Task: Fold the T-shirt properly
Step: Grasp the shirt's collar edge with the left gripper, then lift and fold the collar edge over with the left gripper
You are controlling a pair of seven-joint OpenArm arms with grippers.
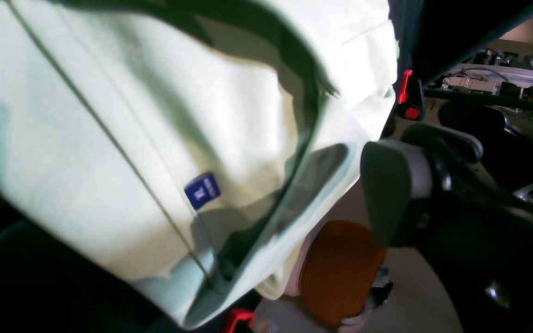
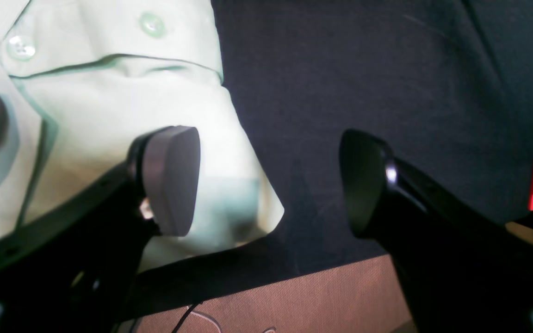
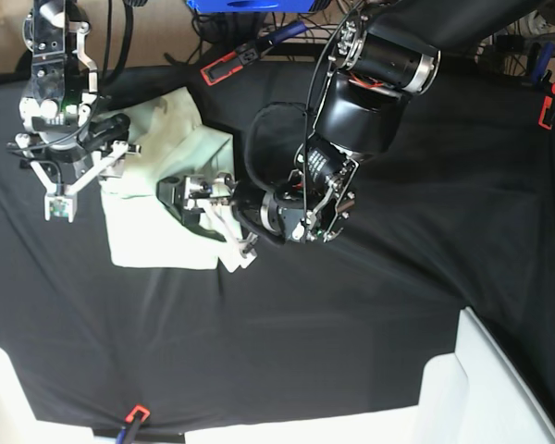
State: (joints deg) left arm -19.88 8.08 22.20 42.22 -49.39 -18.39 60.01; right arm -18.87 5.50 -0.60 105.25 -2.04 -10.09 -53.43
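Black cloth (image 3: 370, 314) covers the counter with wide bare room right of and below the shirt (image 3: 157, 213), bunched upper left between both arms; left wrist view alone shows its blue "L" tag (image 1: 202, 190); left fingers (image 1: 393, 192) and right fingers (image 2: 174, 180) spread apart, holding nothing.

Only one piece of readable text anywhere: a small blue tag (image 1: 202, 190) sewn on the pale mint shirt (image 1: 109, 138), seen in the left wrist view. On the tag, one pale character, an upright stroke that looks like an "L" or a "1"; too blurred to settle which. Beside it, a line of tiny print, too small to read. Nothing legible in the right wrist view or the base view.
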